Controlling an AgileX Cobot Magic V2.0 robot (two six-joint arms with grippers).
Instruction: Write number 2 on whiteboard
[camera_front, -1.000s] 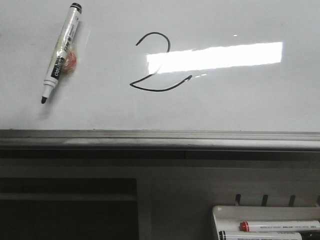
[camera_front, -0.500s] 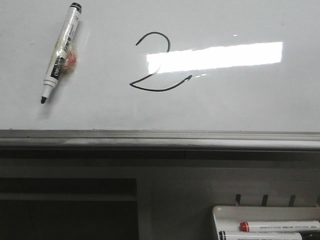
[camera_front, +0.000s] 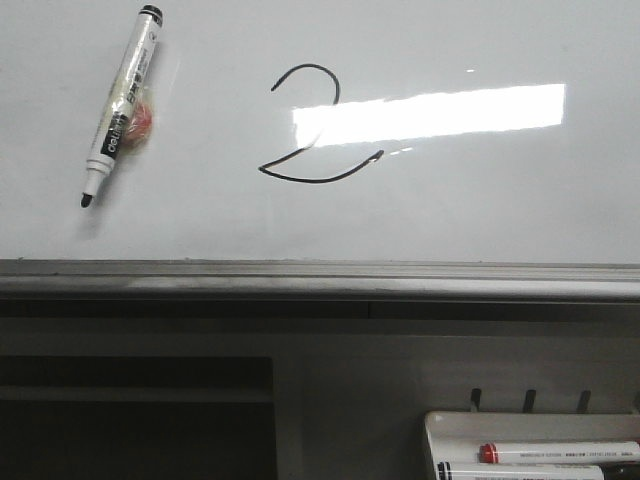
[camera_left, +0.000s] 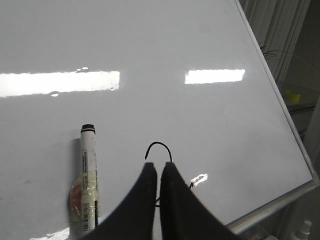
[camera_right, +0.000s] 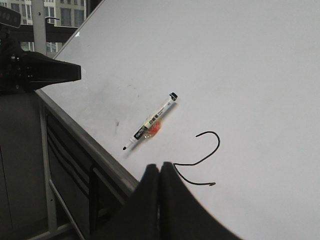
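Observation:
A black hand-drawn number 2 (camera_front: 312, 130) stands on the glossy whiteboard (camera_front: 480, 210), partly under a bright light reflection. It also shows in the right wrist view (camera_right: 202, 160) and partly behind the fingers in the left wrist view (camera_left: 158, 148). A black-tipped white marker (camera_front: 122, 102) with a red taped patch lies uncapped on the board, left of the 2. My left gripper (camera_left: 160, 167) is shut and empty, held above the board near the 2. My right gripper (camera_right: 160, 170) is shut and empty, over the board's lower edge. Neither gripper shows in the front view.
The board's grey metal frame edge (camera_front: 320, 278) runs across the front view. A small white tray (camera_front: 450, 425) at the lower right holds a red-capped marker (camera_front: 555, 452) and another marker. The other arm (camera_right: 35, 72) shows dark beyond the board's corner in the right wrist view.

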